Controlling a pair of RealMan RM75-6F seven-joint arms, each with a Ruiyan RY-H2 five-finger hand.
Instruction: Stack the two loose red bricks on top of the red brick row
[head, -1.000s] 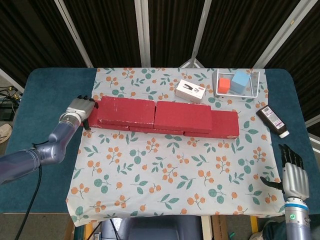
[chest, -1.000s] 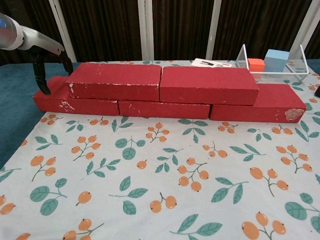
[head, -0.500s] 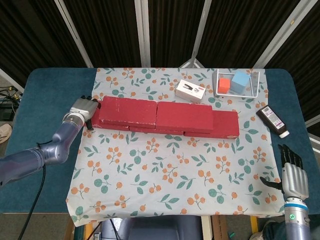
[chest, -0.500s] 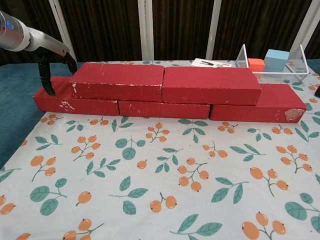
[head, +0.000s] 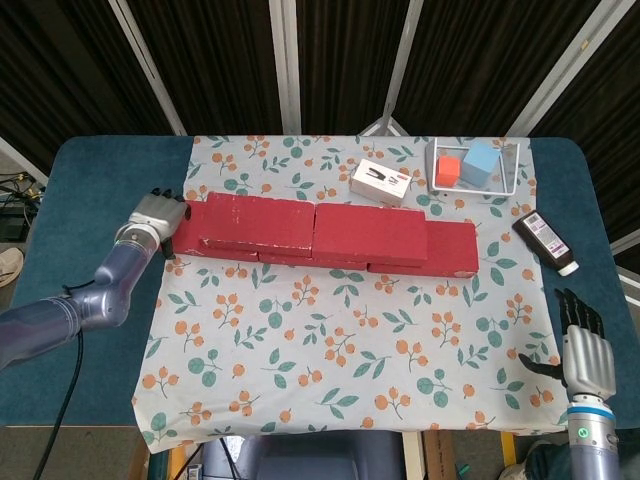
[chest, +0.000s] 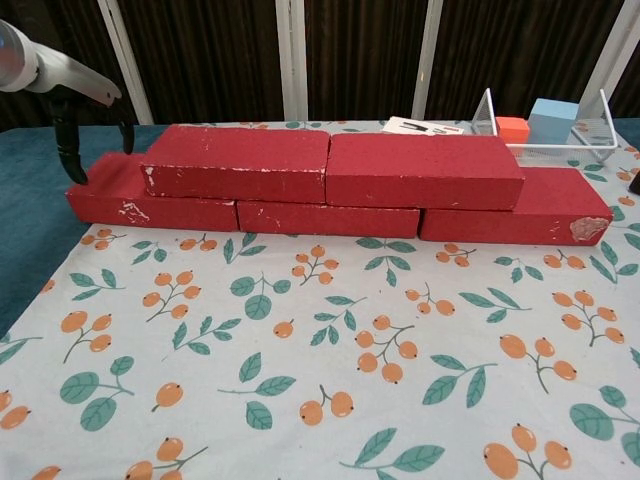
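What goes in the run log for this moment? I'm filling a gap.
stage: both upper bricks on red brick row | left hand: open, beside row's left end | right hand: open, idle near table edge

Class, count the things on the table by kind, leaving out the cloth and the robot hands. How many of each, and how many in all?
Red bricks: 5
Small cubes: 2
White box: 1
Dark bottle: 1
Wire basket: 1
Total: 10
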